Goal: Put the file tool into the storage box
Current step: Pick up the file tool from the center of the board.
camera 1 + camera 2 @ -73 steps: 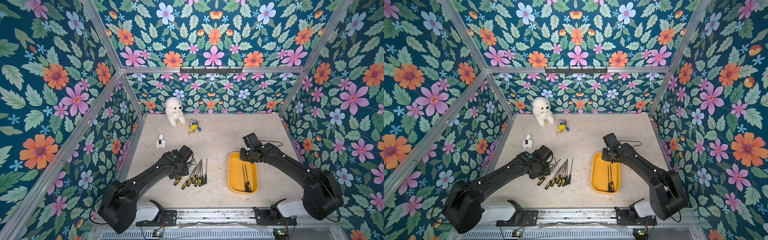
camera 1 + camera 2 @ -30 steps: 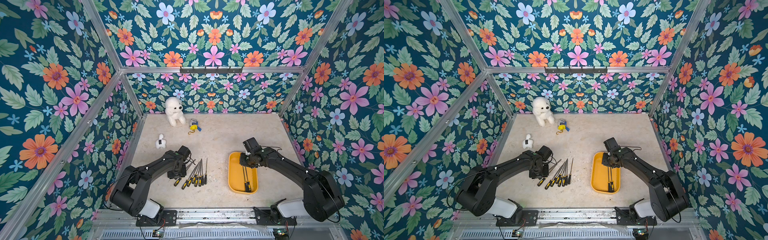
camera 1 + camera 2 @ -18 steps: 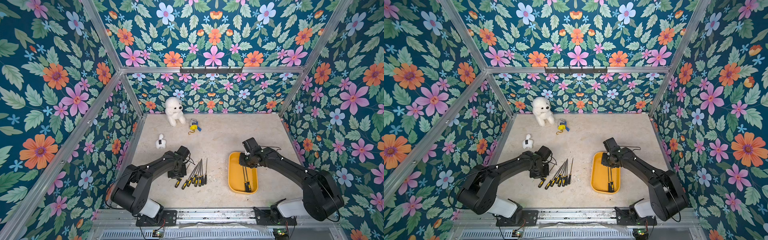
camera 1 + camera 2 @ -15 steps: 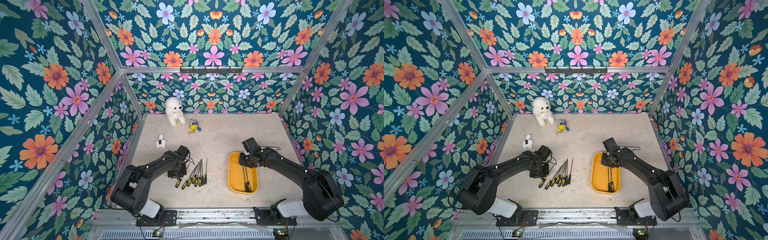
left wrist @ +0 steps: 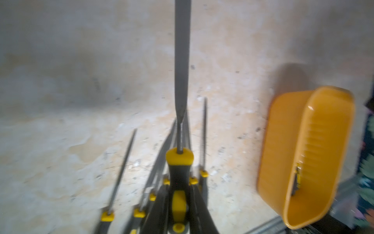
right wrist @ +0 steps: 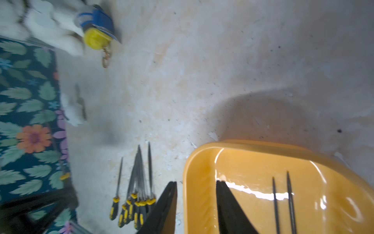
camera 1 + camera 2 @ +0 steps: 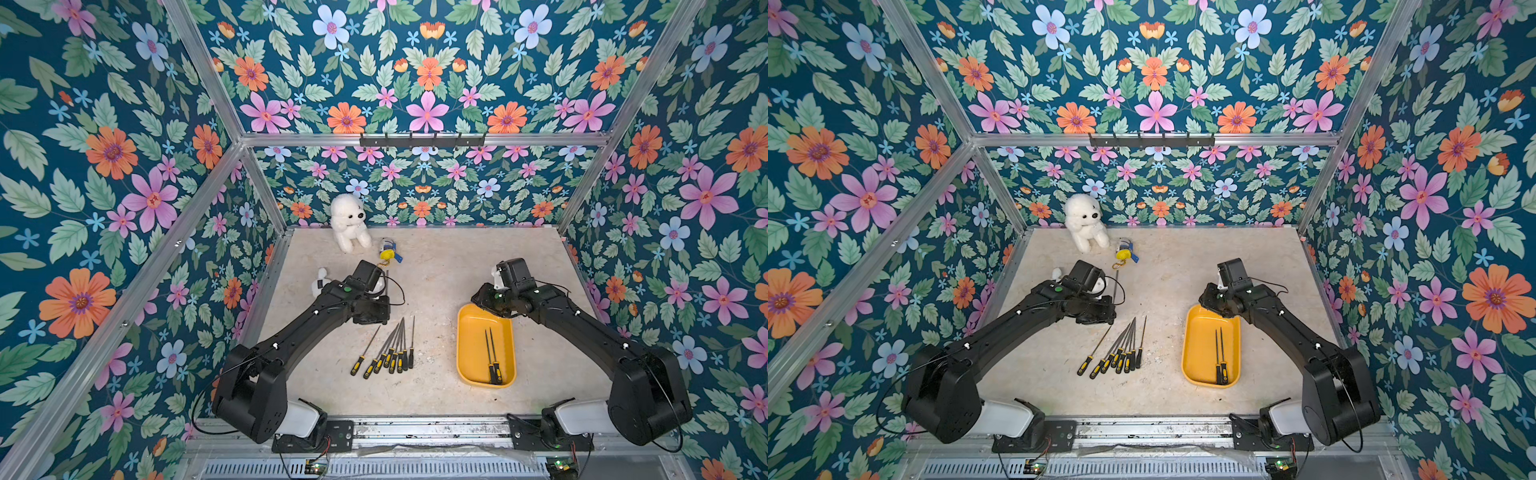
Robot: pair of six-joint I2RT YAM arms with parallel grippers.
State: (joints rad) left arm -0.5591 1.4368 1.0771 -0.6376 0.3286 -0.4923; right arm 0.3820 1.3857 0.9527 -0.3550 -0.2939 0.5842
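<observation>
A row of files point(image 7: 398, 360) is laid on the table point(image 7: 440, 270). The storage box point(image 7: 471, 353) is set to its right, with 2 files point(image 7: 494, 372) inside. A plush dog point(image 7: 349, 220) is seated at the back.

A fluffy white plush dog point(image 7: 350, 222) sat upright at the back of the mottled beige stone-look tabletop point(image 7: 449, 266), against the rear wall. Just beside it lay a small round yellow-and-blue reel-like object point(image 7: 388, 253) with a brass-coloured clip on its near side, blurred in the right wrist view point(image 6: 97, 30), while a small white toy figure point(image 7: 321, 284) stood nearer the left wall, partly hidden. Dark teal wallpaper printed with pink, orange and pale blue flowers point(image 7: 124, 174) covered the enclosure's walls between aluminium frame bars point(image 7: 291, 139), and a black rail of hooks point(image 7: 422, 141) ran across the back.
</observation>
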